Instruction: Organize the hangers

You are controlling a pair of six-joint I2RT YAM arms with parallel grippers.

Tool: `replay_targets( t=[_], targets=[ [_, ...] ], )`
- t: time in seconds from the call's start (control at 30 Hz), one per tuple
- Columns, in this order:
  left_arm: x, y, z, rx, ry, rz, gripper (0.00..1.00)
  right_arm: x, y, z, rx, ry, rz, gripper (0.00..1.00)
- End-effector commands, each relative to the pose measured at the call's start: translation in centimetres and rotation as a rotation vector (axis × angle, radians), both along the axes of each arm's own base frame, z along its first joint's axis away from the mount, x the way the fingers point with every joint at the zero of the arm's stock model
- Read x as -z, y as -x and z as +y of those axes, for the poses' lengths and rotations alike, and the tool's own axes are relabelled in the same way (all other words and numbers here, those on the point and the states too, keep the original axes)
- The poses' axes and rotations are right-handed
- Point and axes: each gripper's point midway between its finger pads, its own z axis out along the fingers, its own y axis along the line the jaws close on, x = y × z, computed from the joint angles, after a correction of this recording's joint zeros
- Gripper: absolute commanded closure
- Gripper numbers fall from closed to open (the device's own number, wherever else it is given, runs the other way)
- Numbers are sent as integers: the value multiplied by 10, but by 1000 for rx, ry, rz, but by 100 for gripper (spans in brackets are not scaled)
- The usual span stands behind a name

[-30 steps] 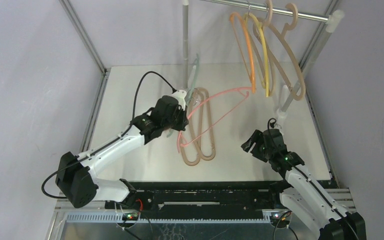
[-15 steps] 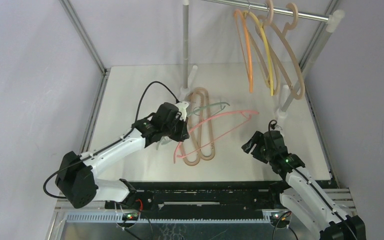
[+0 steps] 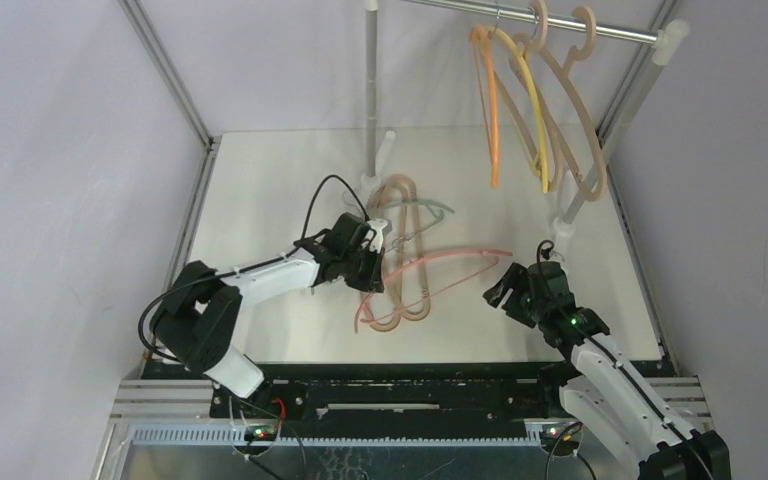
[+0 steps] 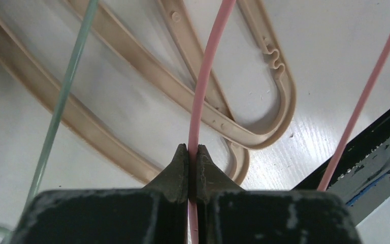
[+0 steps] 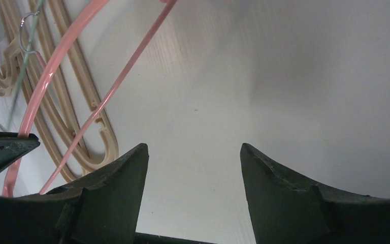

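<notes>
My left gripper is shut on the thin pink hanger, pinching its wire between the pads, low over the table. The pink hanger crosses two thick beige hangers lying on the table, which also show in the left wrist view. A pale-green hanger lies by them. Orange, yellow and beige hangers hang on the rail. My right gripper is open and empty above bare table, right of the pink hanger.
The rail's upright posts stand on white feet at the back middle and at the right. Metal frame bars run along the table's left and right edges. A black strip marks the near table edge.
My left gripper moved down and nearer with the pink hanger, which swung from raised to nearly flat. The pale-green hanger came down onto the table. The orange hanger swung slightly. The right arm stayed.
</notes>
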Motion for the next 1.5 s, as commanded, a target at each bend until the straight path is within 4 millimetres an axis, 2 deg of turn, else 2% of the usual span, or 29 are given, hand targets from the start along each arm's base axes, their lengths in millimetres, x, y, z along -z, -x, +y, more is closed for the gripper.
replay_targets(
  t=[0.0,0.17,0.27,0.4,0.57,0.7,0.8,1.0,1.13,1.33,1.47],
  targets=[
    [-42,-12,-21,24,89,-115,100,-4,-8,-2,12,-1,-33,25],
    [-108,-27,-9,-24,27,-305,100,1,-10,1,12,-16,-26,26],
    [-148,-49,10,-120,-37,-445,100,1,-11,5,2,-33,-21,26],
    [-191,-80,33,-224,-157,-595,100,-2,-12,6,-7,-38,-29,26],
    [-238,-118,48,-310,-289,-764,100,-10,-13,5,-9,-35,-47,26],
    [-261,-140,49,-330,-372,-830,100,-14,-12,2,-4,-18,-56,26],
    [-278,-148,48,-348,-380,-870,100,-15,-13,1,-1,-15,-60,26],
    [-305,-147,48,-344,-373,-963,100,-16,-16,4,-14,-25,-59,26],
    [-330,-142,50,-361,-415,-1077,100,-18,-18,6,-15,-35,-61,27],
    [-373,-144,50,-378,-385,-1176,100,-21,-19,6,-10,-35,-68,27],
    [-391,-151,49,-375,-437,-1218,100,-22,-18,5,-9,-32,-71,27]
  ],
)
